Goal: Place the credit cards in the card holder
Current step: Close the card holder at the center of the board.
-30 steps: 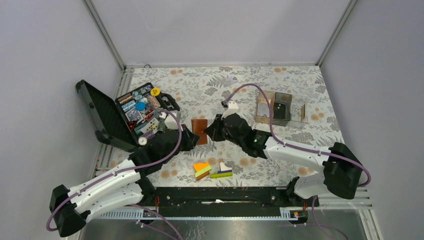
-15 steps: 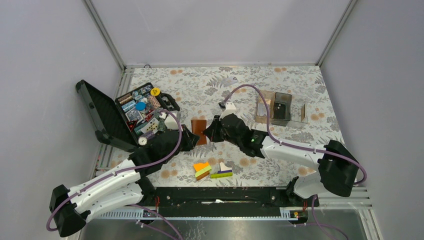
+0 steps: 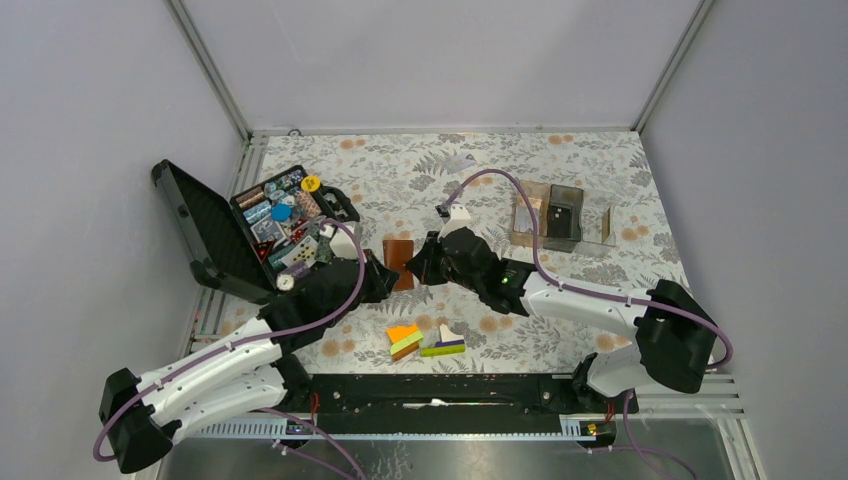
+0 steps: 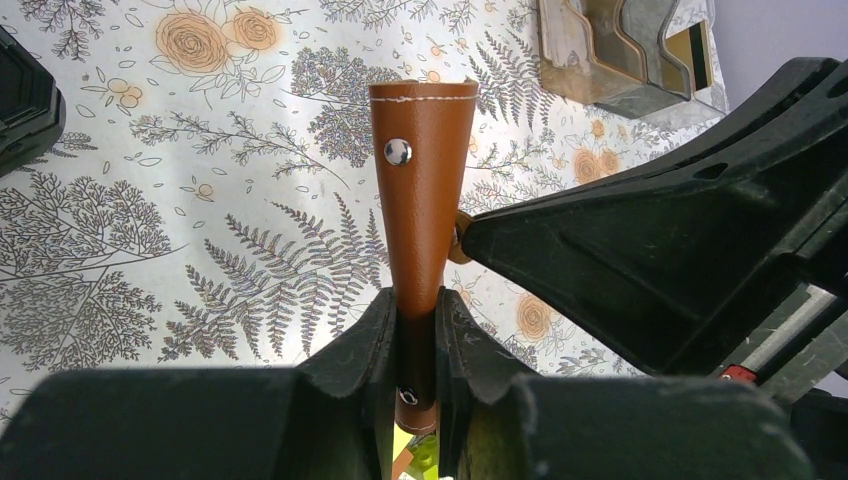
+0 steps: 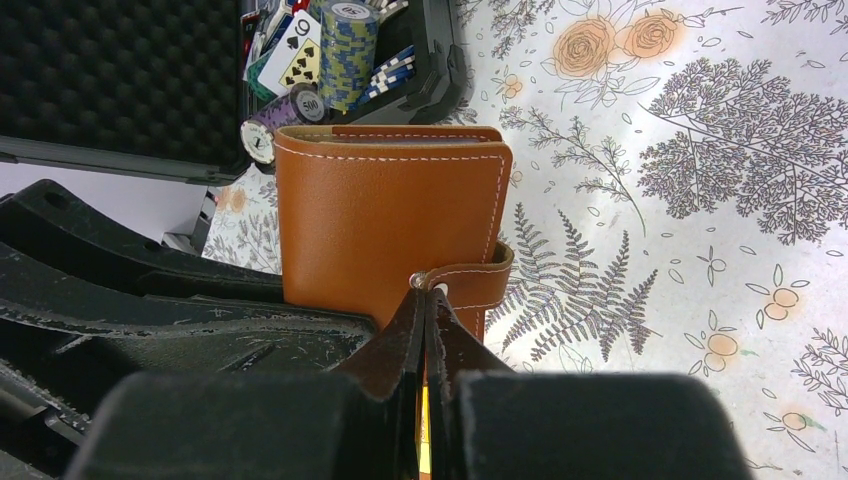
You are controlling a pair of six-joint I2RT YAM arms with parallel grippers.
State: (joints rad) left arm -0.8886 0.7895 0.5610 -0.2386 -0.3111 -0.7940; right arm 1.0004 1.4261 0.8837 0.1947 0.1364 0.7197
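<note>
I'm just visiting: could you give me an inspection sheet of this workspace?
Surface: floral-print table cover.
Job's things: brown leather card holder, gripped from two sides; credit cards not clearly seen.
Clutter: open black case of poker chips; coloured blocks; clear and brown boxes.
Grippers: left gripper clamps the holder's edge; right gripper pinches its snap tab.
Cables: two purple cables, looping free.
Surroundings: grey walls, metal frame.
</note>
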